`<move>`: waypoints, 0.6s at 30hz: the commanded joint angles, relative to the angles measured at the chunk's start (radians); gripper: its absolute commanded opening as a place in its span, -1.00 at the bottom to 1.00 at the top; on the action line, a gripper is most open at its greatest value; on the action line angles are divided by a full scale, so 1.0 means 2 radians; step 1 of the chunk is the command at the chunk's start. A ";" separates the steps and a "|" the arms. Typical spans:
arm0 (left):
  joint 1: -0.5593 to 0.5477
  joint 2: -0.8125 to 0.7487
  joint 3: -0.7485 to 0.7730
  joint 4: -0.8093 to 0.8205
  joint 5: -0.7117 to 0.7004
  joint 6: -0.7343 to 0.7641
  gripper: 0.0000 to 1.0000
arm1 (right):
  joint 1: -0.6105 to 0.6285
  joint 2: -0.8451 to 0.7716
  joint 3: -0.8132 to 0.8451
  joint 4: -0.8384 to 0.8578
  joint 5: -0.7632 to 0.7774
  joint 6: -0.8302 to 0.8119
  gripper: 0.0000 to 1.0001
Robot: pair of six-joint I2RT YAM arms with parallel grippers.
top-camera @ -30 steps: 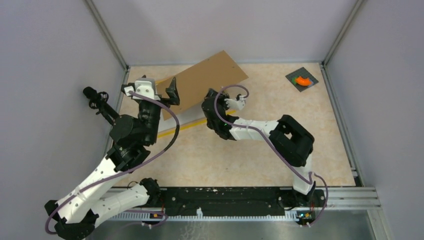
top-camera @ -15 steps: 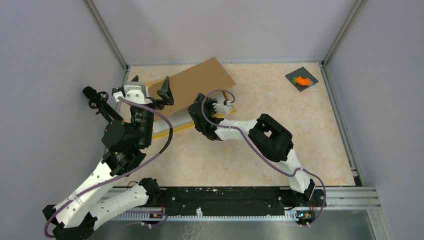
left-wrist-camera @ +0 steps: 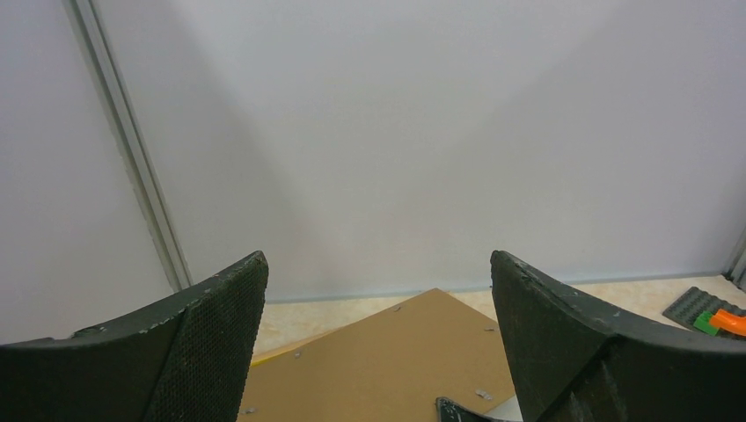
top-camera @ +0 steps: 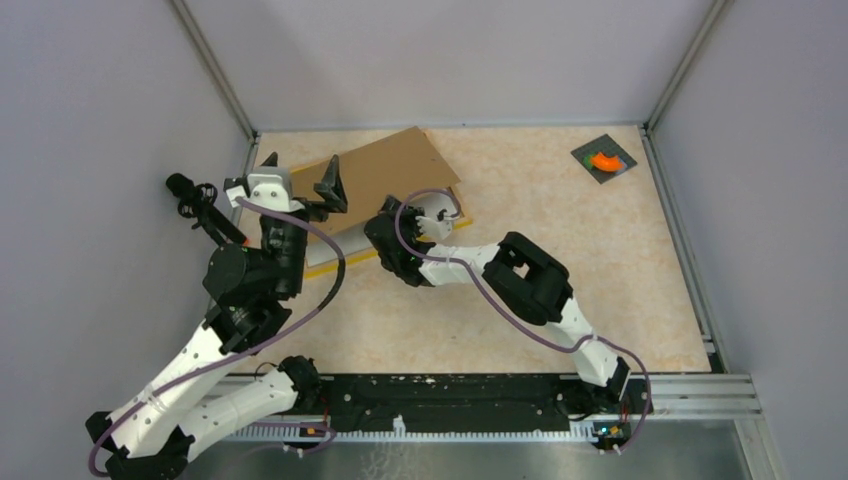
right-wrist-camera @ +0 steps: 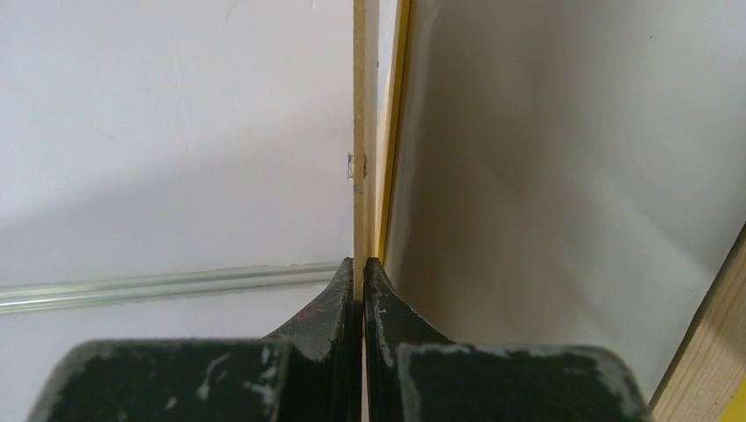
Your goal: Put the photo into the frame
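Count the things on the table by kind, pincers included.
Brown backing board: 1
Yellow frame, mostly under the board: 1
Brick cluster (grey plate, orange and green pieces): 1
Pincers: 2, left pincer open, right pincer shut
Total: 5

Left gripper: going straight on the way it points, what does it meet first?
Probably the back wall; it clears the brown backing board, low between the open left gripper's jaws. Depth is unclear.
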 commanded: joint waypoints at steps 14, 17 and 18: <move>0.002 -0.006 -0.002 0.022 0.012 0.001 0.98 | 0.000 -0.009 0.021 0.027 0.034 0.018 -1.00; 0.001 -0.007 -0.002 0.023 0.012 0.000 0.97 | 0.000 -0.002 0.026 0.027 0.030 0.020 -1.00; 0.001 -0.007 -0.002 0.023 0.012 0.000 0.98 | 0.000 0.001 0.029 0.027 0.027 0.021 -1.00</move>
